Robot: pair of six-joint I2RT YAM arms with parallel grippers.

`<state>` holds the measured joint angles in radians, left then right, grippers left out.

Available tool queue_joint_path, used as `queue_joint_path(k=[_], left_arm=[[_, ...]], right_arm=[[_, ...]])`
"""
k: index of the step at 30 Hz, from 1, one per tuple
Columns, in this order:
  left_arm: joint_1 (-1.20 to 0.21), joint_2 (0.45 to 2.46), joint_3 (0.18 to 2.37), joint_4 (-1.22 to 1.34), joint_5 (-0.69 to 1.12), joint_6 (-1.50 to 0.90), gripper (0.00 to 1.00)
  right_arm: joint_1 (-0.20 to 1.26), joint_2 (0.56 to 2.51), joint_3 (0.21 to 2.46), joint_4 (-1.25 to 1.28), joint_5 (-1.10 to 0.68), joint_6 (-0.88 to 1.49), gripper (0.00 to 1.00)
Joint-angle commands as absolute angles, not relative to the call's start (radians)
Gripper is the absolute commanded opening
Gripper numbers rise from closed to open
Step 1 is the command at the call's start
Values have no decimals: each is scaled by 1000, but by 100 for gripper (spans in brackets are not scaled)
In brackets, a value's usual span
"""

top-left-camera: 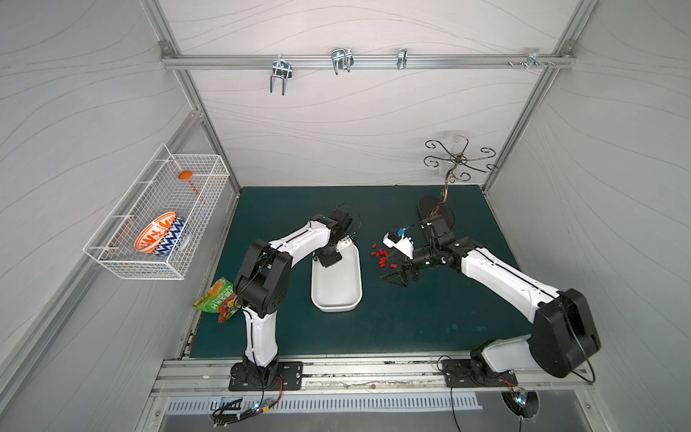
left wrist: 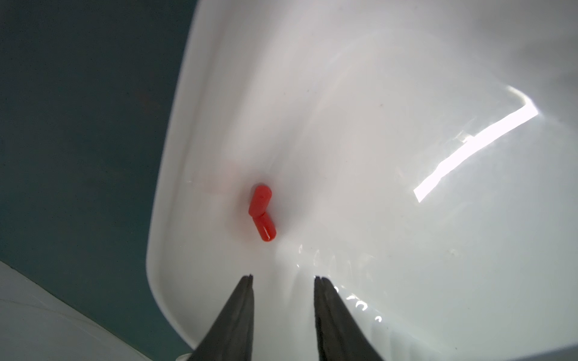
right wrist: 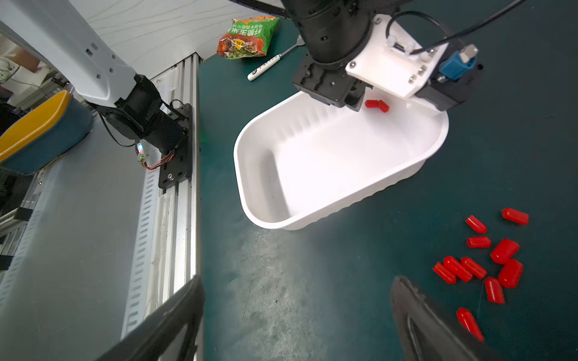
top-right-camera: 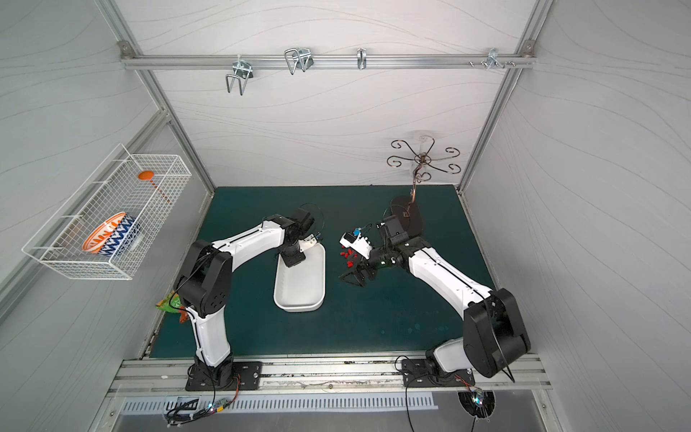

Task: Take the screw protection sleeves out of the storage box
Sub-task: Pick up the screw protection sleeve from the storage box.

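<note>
Bright even light; glare streaks the storage box (left wrist: 469,150).

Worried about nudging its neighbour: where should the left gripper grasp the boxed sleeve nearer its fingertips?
Pinch the nearer sleeve mid-length across its round sides, from above: it lies flat, one end touching the other sleeve. Jaws of the left gripper stand open, roughly across it.

Pale wavy-lined walls (top-left-camera: 336,123), aluminium rail (top-left-camera: 374,61), dark green mat (top-left-camera: 411,321); white wire basket (top-left-camera: 142,267)

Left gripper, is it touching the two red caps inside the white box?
Apart. The left wrist view shows a strip of bare white box floor between the left gripper and the red caps; the jaws stand open, holding nothing.
</note>
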<state>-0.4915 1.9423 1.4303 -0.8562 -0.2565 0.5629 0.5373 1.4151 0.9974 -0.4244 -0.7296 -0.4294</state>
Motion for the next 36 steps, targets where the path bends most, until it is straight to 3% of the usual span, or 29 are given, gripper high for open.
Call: queue_joint_path(k=[1, 27, 36], left_arm=[[-492, 1979, 1478, -847, -284, 555, 35], [-490, 1989, 1292, -621, -338, 622, 25], [-491, 1990, 1221, -524, -353, 620, 26]], right_arm=[[550, 1430, 996, -396, -699, -419, 96], [543, 1437, 1014, -440, -686, -461, 97], [542, 1440, 1017, -446, -686, -465, 97]])
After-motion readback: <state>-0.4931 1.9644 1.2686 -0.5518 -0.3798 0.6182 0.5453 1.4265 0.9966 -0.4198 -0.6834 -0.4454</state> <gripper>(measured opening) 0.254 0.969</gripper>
